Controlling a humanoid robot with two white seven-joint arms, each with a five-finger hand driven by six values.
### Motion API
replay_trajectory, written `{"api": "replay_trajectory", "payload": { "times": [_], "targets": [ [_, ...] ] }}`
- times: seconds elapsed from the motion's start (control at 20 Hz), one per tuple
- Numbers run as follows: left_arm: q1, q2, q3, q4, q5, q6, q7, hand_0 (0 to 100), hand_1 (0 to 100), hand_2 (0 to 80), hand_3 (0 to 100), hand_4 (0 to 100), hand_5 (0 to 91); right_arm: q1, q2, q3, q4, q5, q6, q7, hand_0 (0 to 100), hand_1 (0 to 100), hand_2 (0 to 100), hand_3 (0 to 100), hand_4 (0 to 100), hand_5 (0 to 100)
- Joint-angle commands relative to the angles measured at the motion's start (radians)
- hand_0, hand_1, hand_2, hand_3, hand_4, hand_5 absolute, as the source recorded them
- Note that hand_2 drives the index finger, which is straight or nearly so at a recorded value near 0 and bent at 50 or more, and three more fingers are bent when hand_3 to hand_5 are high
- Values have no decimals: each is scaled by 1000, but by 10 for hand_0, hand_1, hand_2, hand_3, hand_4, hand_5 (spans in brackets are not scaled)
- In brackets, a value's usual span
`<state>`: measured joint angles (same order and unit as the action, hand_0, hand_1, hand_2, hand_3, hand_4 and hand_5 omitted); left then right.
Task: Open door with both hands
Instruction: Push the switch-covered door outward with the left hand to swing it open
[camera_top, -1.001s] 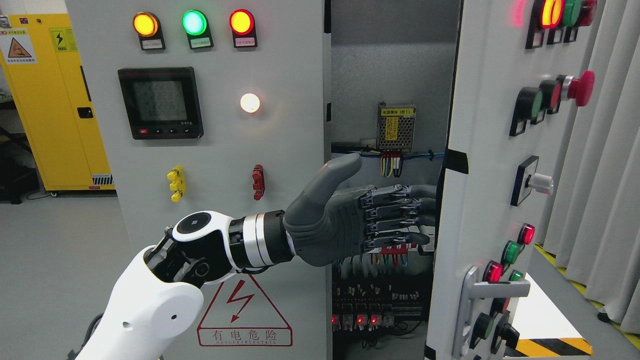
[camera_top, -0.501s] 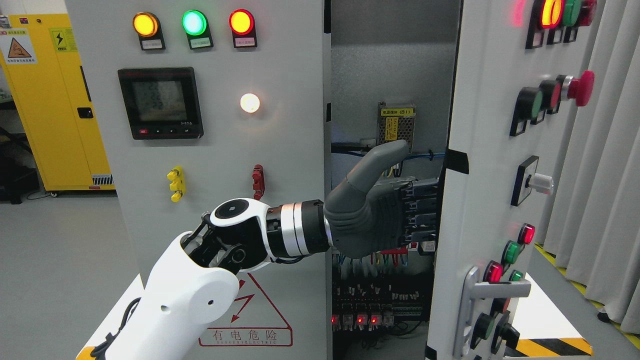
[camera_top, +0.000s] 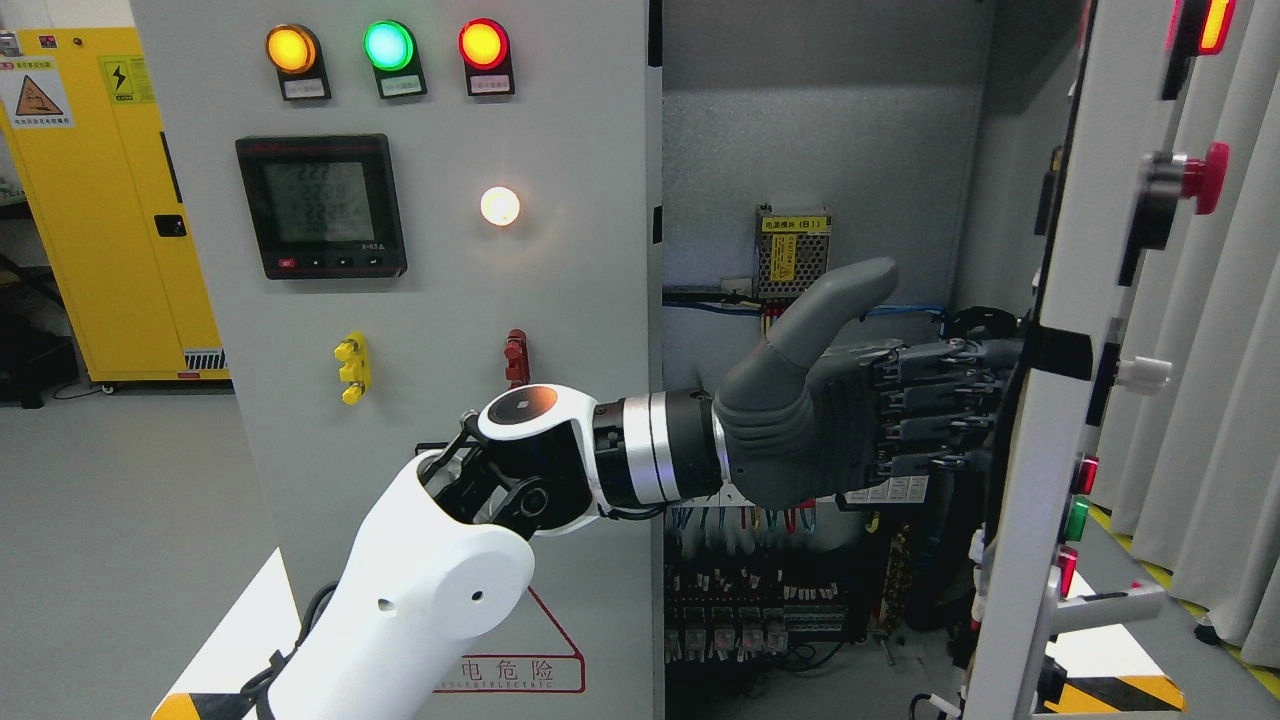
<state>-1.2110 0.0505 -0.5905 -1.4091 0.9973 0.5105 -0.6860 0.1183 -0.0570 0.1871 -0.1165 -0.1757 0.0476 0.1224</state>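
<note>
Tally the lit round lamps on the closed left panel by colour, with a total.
Amber lamp: 1
Green lamp: 1
Red lamp: 1
White lamp: 1
Total: 4

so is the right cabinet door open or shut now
Open: the right door is swung out nearly edge-on, the wiring inside shows, and the left hand reaches its inner edge.
</note>
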Motion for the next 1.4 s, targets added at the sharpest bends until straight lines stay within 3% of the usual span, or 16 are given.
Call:
{"api": "replay_trajectory", "payload": {
  "times": [0.0,0.55,0.75,0.9,1.25,1.35],
  "targets": [
    [-12,-92,0,-4,1,6,5,0,0,0,0,0,0,0,-3,0,0,1,0,0,201,122,0,0,0,0],
    [-1,-192,-8,-36,-12,20,63,0,0,0,0,0,0,0,-3,0,0,1,0,0,201,123,0,0,0,0],
    [4,-238,-12,-37,-52,20,97,0,0,0,0,0,0,1,-3,0,0,-1,0,0,201,123,0,0,0,0],
    [2,-239,-31,-36,-54,19,124,0,0,0,0,0,0,1,-3,0,0,1,0,0,201,123,0,0,0,0],
    [-4,-241,-94,-30,-66,8,131,0,0,0,0,0,0,0,-4,0,0,-1,0,0,201,122,0,0,0,0],
    [-9,-241,-114,-25,-66,6,164,0,0,0,0,0,0,0,-3,0,0,1,0,0,201,122,0,0,0,0]
  ]
}}
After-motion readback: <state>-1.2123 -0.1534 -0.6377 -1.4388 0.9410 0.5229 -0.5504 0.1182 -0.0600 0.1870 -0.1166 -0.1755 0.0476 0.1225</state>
